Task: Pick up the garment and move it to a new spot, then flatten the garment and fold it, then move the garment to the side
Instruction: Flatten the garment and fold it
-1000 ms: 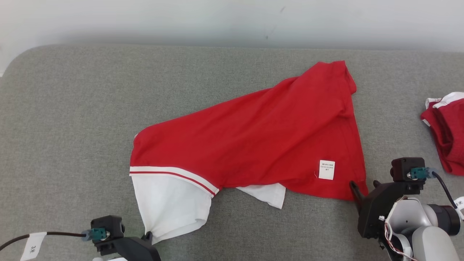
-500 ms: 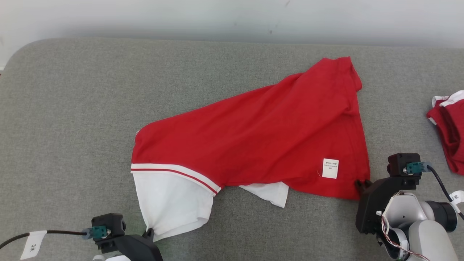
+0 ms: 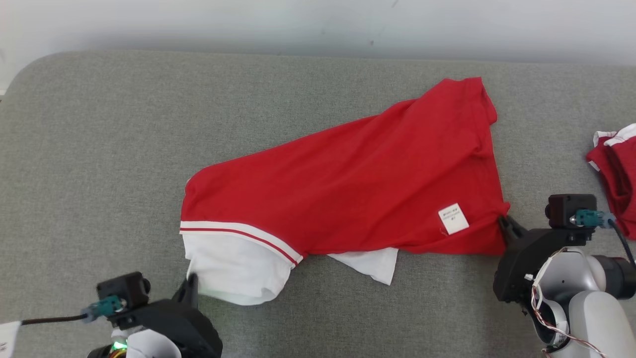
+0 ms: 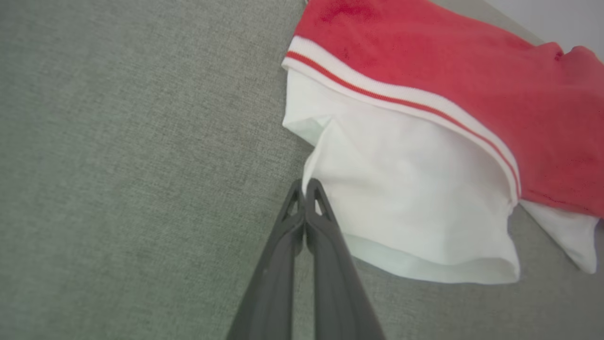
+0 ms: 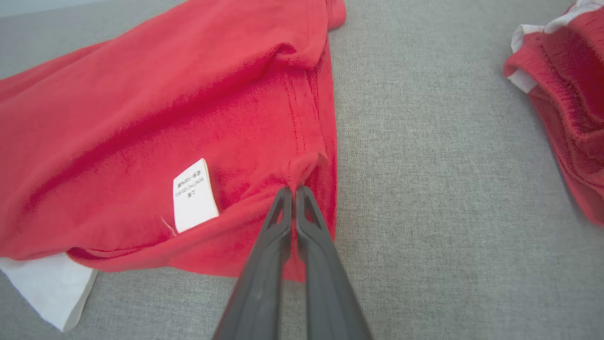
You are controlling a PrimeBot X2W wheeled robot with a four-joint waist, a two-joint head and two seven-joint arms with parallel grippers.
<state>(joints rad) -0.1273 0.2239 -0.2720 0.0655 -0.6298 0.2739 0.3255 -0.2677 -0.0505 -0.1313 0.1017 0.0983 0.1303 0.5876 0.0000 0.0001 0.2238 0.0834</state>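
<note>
The garment (image 3: 357,184) is a sleeveless red jersey with some white cloth showing, spread in a slanted heap across the grey padded surface; its white label (image 3: 453,219) faces up near the right hem. My left gripper (image 3: 191,282) is shut on the edge of the white cloth (image 4: 401,198) at the lower left, as the left wrist view shows with its gripper (image 4: 306,185). My right gripper (image 3: 503,221) is shut on a pinch of red cloth at the garment's lower right corner; in the right wrist view the gripper (image 5: 293,190) holds a raised fold next to the label (image 5: 193,194).
A second red and white piece of clothing (image 3: 613,174) lies bunched at the right edge, also in the right wrist view (image 5: 561,99). The grey surface (image 3: 99,149) ends at a pale wall behind, with a rounded corner at the far left.
My right gripper closed on the red corner and lifted it slightly, tilting the label. My left gripper rose with the white cloth edge, drawing it up off the surface.
</note>
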